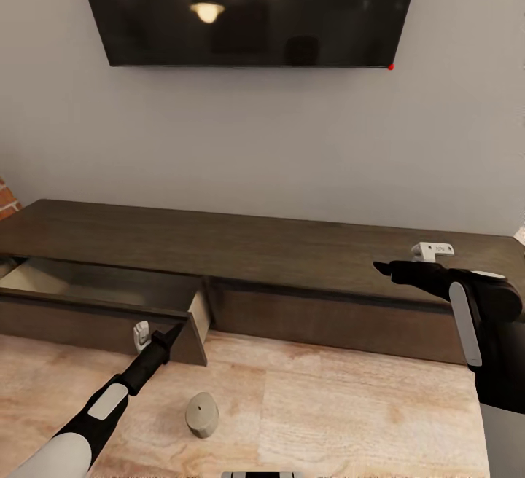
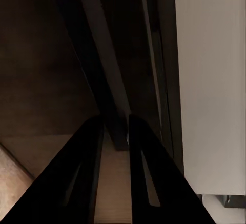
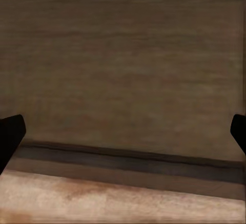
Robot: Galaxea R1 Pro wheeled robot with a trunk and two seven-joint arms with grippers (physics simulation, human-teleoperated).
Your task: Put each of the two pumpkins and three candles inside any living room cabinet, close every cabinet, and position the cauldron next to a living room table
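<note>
With the cabinet (image 1: 292, 252) drawer (image 1: 102, 296) pulled open, the left gripper (image 1: 173, 332), fingers nearly closed on its front edge, seemingly must let go and fetch the candle (image 1: 202, 415) lying on the pale wood floor (image 1: 350, 405), while the right gripper (image 1: 386, 268) hovers wide open beneath the wall-mounted television (image 1: 248, 4).

cabinet (image 1: 292, 245): dark-brown wood grain; open drawer interior (image 1: 95, 281) pale tan. candle (image 1: 202, 414): dull tan-grey. floor (image 1: 328, 420): light wood, streaked grain. wall (image 1: 255, 143): plain pale grey. television (image 1: 248, 4): glossy black. left gripper (image 1: 171, 334): black fingers.
</note>
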